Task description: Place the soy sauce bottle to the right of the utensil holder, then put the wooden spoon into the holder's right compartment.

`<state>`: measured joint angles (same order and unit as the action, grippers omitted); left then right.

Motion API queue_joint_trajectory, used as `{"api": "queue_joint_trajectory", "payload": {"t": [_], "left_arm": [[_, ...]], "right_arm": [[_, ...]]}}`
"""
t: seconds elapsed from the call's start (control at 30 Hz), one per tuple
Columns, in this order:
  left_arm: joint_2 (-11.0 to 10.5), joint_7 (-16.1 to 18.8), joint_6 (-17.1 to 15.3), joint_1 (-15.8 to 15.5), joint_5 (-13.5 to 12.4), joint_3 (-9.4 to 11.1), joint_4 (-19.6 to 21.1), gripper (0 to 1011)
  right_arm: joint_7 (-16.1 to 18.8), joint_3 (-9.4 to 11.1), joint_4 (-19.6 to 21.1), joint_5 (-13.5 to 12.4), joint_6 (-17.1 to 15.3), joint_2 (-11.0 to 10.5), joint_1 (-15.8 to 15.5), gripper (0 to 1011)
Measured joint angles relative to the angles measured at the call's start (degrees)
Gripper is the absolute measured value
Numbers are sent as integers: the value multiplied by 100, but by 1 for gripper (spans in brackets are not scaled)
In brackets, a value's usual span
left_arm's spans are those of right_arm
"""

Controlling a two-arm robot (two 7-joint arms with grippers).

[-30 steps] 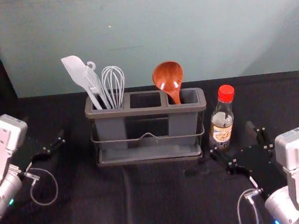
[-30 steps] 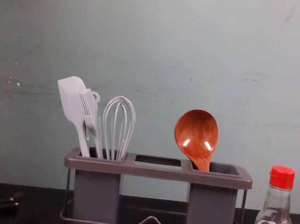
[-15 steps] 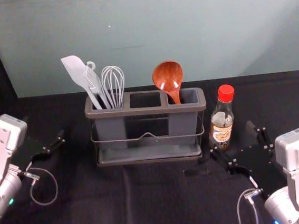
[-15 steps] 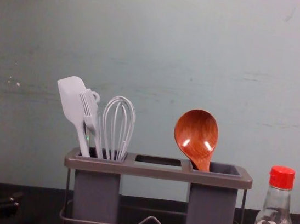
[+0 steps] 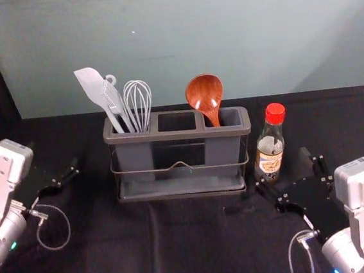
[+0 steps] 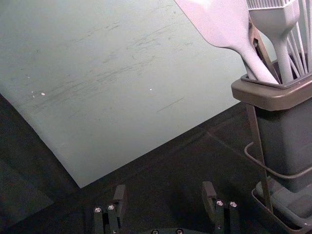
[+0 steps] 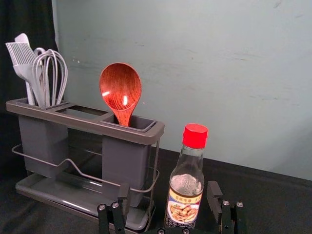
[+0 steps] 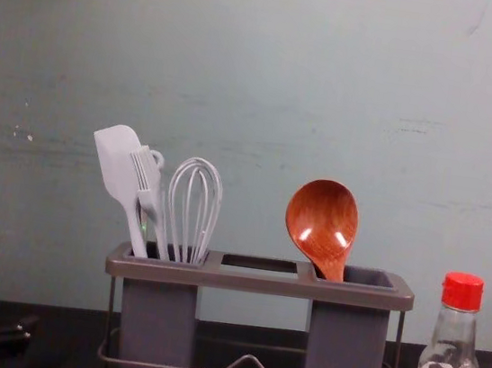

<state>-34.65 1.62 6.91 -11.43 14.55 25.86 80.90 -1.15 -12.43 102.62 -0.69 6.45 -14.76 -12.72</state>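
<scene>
Soy sauce bottle (image 5: pixel 270 158): upright, right of utensil holder (image 5: pixel 177 135). Wooden spoon (image 5: pixel 204 95): in holder's right compartment. Right hand (image 7: pixel 168 188): spread, right of holder, near bottle. Left hand (image 6: pixel 164 189): spread, idle, left of holder. Stage: placements seemingly complete; next, withdraw right hand.

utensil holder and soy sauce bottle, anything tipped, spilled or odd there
Nothing stands out. The red-capped glass soy sauce bottle stands upright right of the grey plastic utensil holder, no spill visible. The reddish-brown wooden spoon leans a little in the right compartment, which looks normal.
</scene>
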Motion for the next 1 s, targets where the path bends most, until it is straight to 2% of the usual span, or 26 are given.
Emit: {"api": "queue_joint_trajectory", "payload": {"t": [1.0], "left_arm": [[0, 0, 0, 0, 0, 0, 0, 1011]], "right_arm": [[-6, 0, 0, 0, 6, 0, 0, 1003]]}}
